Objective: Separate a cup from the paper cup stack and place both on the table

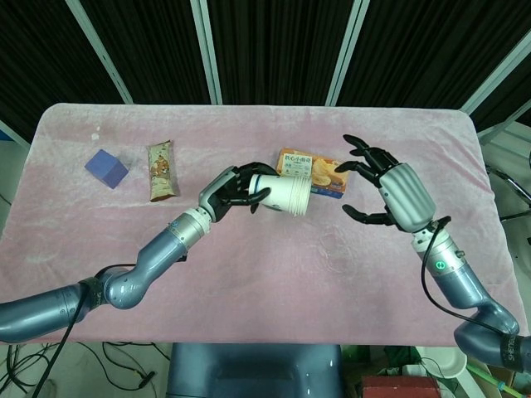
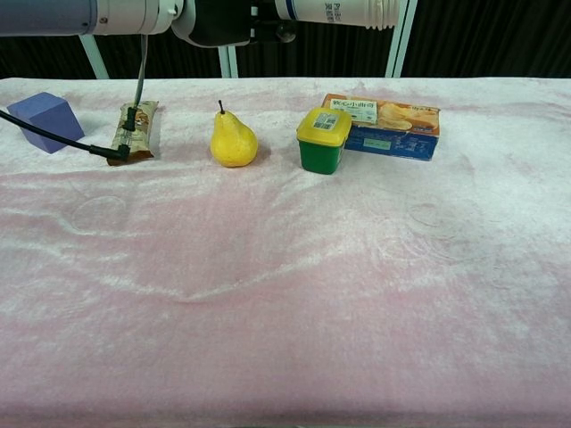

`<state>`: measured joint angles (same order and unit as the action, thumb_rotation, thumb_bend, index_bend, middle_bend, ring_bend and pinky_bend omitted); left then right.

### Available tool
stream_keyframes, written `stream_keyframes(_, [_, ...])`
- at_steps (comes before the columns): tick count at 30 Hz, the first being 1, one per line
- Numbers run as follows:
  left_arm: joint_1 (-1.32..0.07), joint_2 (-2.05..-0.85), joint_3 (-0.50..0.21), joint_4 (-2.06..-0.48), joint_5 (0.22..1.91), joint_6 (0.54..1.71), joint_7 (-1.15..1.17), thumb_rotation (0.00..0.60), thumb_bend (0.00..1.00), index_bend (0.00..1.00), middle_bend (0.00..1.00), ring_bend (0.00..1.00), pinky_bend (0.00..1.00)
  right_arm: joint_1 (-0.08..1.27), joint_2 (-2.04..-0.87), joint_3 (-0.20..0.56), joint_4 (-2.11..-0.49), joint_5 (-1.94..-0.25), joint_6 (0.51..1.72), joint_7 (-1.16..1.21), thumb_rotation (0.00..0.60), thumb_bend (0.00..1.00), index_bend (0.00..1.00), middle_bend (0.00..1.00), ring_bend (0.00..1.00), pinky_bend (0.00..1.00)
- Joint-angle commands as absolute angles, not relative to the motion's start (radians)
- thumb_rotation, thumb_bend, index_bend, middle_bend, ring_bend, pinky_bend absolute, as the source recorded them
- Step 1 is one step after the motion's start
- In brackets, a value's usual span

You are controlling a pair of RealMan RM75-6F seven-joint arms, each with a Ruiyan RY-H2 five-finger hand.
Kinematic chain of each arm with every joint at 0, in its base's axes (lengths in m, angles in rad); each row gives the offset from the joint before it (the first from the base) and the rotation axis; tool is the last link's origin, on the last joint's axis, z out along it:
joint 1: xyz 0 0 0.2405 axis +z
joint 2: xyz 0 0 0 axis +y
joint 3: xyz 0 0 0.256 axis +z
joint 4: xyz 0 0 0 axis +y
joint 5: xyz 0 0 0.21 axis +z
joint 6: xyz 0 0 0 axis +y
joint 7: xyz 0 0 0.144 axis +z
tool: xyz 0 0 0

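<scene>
The white paper cup stack (image 1: 283, 192) lies sideways in the air above the table, its rims pointing right. My left hand (image 1: 231, 189) grips it by the base end. The chest view shows the stack (image 2: 343, 11) along the top edge, with the dark left hand (image 2: 227, 20) holding it. My right hand (image 1: 388, 189) hovers open a little to the right of the rims, fingers spread towards them and apart from the stack. The right hand does not show in the chest view.
On the pink cloth (image 2: 285, 294) stand a yellow pear (image 2: 233, 141), a green tub with a yellow lid (image 2: 323, 139), a biscuit box (image 2: 384, 126), a snack bar (image 2: 134, 130) and a purple cube (image 2: 44, 119). A cable (image 2: 62, 143) hangs from the left arm.
</scene>
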<state>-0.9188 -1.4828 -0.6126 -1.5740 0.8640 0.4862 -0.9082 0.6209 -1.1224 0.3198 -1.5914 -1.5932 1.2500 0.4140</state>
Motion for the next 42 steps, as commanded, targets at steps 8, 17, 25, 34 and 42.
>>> stream_keyframes(8, [-0.927,-1.491,-0.607,-1.592,0.826,0.486,-0.877,0.600,0.47,0.54,0.52,0.41,0.69,0.662,-1.238,0.306,-1.550,-1.599,1.290,0.306,0.600,0.17,0.42,0.05,0.20,0.20])
stream_keyframes(17, [-0.929,-1.502,-0.611,-1.597,0.825,0.485,-0.860,0.600,0.47,0.54,0.52,0.41,0.69,0.692,-1.285,0.310,-1.535,-1.602,1.308,0.290,0.600,0.19,0.49,0.08,0.21,0.20])
stream_keyframes(25, [-0.920,-1.513,-0.620,-1.598,0.825,0.478,-0.865,0.600,0.47,0.54,0.52,0.41,0.69,0.709,-1.308,0.302,-1.532,-1.607,1.314,0.263,0.600,0.22,0.54,0.09,0.21,0.19])
stream_keyframes(34, [-0.910,-1.519,-0.633,-1.609,0.846,0.465,-0.869,0.600,0.47,0.54,0.52,0.41,0.69,0.726,-1.322,0.293,-1.525,-1.606,1.309,0.254,0.600,0.24,0.56,0.09,0.21,0.20])
stream_keyframes(42, [-0.900,-1.517,-0.636,-1.599,0.844,0.463,-0.869,0.600,0.47,0.54,0.52,0.41,0.69,0.724,-1.318,0.287,-1.526,-1.606,1.321,0.266,0.600,0.28,0.60,0.09,0.21,0.20])
